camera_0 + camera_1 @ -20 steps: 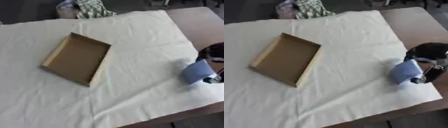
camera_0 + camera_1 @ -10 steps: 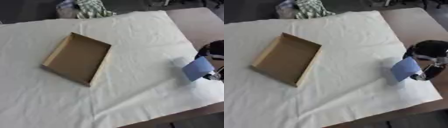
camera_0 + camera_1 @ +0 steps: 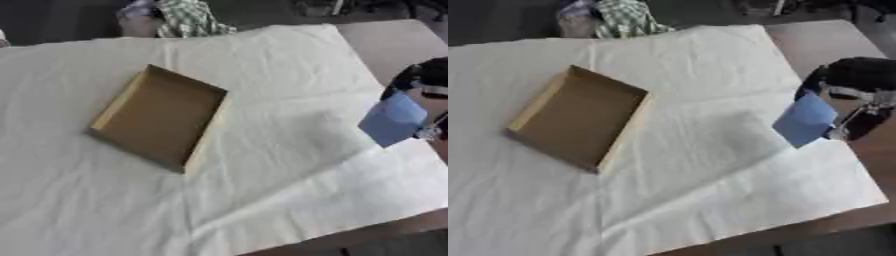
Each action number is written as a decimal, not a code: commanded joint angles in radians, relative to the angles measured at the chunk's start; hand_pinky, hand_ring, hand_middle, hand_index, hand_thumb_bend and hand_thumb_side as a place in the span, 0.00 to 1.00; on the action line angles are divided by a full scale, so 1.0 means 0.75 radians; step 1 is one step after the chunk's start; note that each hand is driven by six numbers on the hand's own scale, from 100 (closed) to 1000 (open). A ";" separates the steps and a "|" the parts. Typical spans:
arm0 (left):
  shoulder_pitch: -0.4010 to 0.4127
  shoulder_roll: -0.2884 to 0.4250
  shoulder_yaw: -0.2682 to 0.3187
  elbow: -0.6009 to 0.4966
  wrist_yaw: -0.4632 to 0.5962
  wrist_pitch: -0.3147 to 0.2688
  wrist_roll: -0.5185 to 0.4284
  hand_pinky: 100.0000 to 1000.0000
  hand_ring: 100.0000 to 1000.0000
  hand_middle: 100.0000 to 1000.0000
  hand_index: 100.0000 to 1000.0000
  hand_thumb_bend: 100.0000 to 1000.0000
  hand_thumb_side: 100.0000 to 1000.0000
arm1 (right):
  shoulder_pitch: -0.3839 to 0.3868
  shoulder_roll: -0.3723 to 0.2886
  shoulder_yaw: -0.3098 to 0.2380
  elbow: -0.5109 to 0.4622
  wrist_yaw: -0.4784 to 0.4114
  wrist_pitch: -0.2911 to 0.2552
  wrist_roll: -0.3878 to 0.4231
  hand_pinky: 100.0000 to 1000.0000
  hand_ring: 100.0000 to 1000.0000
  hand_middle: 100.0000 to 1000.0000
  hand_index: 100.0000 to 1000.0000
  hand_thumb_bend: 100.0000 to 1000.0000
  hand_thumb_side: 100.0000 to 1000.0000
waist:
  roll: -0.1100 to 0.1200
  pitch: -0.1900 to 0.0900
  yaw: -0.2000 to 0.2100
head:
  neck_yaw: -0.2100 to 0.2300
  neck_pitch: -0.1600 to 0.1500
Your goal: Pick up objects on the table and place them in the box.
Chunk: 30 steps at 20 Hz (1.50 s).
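Blue object [image 3: 804, 120] higher in right hand [image 3: 852, 102]

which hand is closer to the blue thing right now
Right. The right hand is against the blue object at the table's right edge, apparently holding it. The left hand shows in neither view.

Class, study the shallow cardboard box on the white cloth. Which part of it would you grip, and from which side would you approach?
Grip the box by one long wall, probably the right one, nearest the right robot hand, coming from above. It lies flat and open-topped with thin upright walls, so fingers can pinch over the rim. That hand already carries a blue object.
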 commanded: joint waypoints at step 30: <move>-0.040 -0.003 -0.034 -0.019 0.053 0.010 -0.060 0.59 0.62 0.50 0.69 0.31 0.60 | -0.779 0.333 0.252 0.169 -0.095 -0.077 0.304 0.71 0.60 0.46 0.59 0.00 0.13 | -0.049 -0.069 0.085 | -0.004 0.032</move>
